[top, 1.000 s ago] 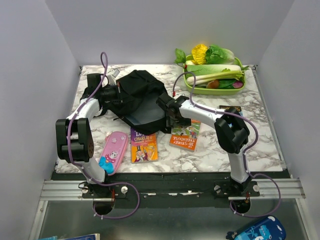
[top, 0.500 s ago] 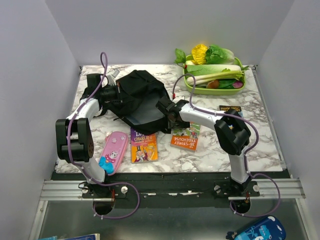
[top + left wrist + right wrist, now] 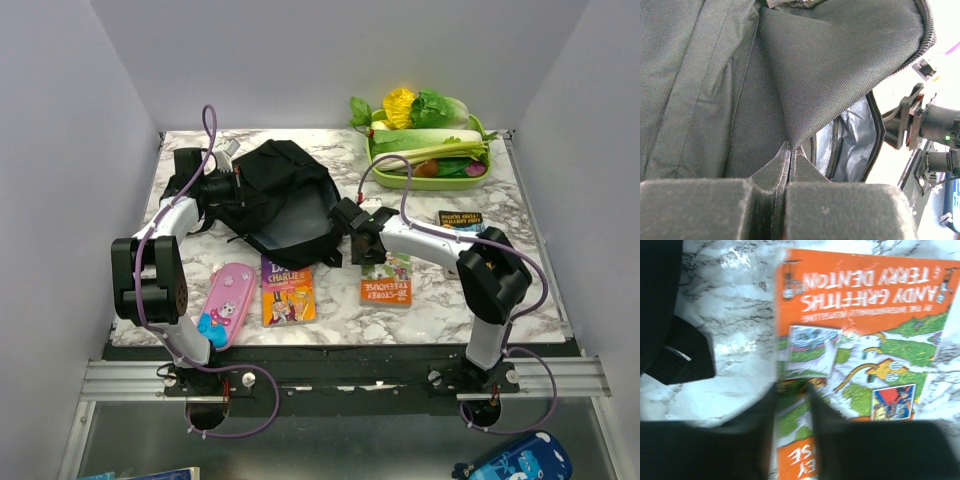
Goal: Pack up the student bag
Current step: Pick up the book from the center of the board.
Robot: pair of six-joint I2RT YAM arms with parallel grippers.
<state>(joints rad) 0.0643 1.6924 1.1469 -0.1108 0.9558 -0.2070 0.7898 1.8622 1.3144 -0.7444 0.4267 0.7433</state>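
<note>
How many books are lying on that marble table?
3: a purple-and-orange Charlie book near the front edge, an orange book to its right, and a dark book further right. More may hide inside the black bag.

My left fingers (image 3: 771,171) pinch a fold of the student bag (image 3: 275,190), so its mouth gapes toward the near edge, the grey lining (image 3: 290,233) showing. The Charlie book (image 3: 288,290) lies just before that mouth. Between bag and orange book (image 3: 860,340) is bare tabletop (image 3: 740,325), only a black strap (image 3: 682,359) lying there. My right fingers (image 3: 822,426) stand astride that book's edge.
</note>
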